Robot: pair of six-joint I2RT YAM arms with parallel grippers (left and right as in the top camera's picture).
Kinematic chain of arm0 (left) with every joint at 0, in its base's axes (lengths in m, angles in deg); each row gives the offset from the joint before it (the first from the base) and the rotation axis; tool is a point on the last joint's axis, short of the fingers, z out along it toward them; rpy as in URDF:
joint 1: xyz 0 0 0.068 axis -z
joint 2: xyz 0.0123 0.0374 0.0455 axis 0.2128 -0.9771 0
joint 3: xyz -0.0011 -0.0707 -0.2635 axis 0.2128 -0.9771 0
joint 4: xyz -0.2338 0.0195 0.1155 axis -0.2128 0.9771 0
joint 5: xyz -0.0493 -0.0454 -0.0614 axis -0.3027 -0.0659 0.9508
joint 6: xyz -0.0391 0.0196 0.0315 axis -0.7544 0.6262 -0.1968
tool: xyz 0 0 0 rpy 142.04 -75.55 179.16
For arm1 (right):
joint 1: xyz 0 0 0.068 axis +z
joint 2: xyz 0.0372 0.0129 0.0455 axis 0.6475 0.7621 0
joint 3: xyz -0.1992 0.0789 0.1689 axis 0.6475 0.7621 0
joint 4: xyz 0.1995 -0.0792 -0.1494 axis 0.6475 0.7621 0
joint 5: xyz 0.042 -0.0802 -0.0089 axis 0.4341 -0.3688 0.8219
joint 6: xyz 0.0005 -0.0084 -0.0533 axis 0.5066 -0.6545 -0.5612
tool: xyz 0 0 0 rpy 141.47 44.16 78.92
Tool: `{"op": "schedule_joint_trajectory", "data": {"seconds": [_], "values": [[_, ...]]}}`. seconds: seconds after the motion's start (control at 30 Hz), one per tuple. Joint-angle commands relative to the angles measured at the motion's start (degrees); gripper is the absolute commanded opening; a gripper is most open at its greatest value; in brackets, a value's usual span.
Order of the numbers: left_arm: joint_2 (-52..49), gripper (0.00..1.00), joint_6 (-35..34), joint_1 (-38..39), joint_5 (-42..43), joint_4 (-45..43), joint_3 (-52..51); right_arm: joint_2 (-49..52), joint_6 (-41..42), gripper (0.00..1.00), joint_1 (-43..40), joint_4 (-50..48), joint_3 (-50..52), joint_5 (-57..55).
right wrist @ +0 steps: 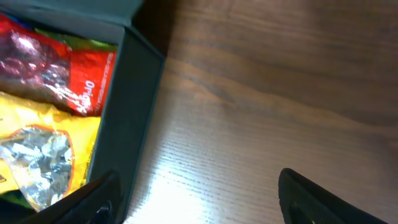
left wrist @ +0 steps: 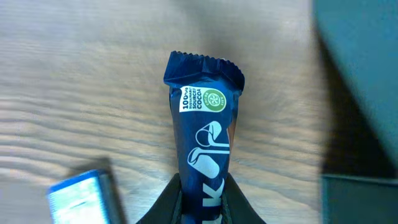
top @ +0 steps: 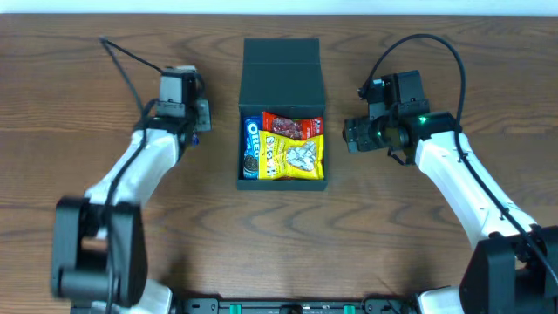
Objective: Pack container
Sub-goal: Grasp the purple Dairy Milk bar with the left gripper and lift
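Since the left gripper is clamped on the lower end of the blue bar, leaving the crimped top free, it looks set to carry it to the container. This sits open mid-table, lid back, with packets inside. The right gripper hovers just beside its right wall, jaws wide apart and empty, probably keeping clear.

We see the dark teal square cardboard container mid-table, with its flap lid behind. In it: blue Oreo packet left, red foil packet rear, yellow foil packet front. Left gripper, gripping a navy wrapped chocolate bar, sits left of the container. Right gripper sits right. Neither touches it.
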Motion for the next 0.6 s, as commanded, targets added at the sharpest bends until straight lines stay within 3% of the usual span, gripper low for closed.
{"op": "schedule_joint_trajectory", "data": {"seconds": [0.0, 0.2, 0.57], "values": [[4.9, 0.14, -1.6, 0.4, -0.2, 2.2, 0.8, -1.9, 0.8, 0.82, -0.5, -0.8, -1.2, -0.1], [9.9, 0.14, -4.7, 4.7, 0.1, 6.5, 0.8, -2.7, 2.8, 0.84, -1.6, -1.7, -1.3, -0.1], [9.2, 0.14, -15.1, 17.7, 0.0, 9.1, 0.8, -2.7, 2.9, 0.85, -2.4, -1.2, -1.3, -0.1]]}}
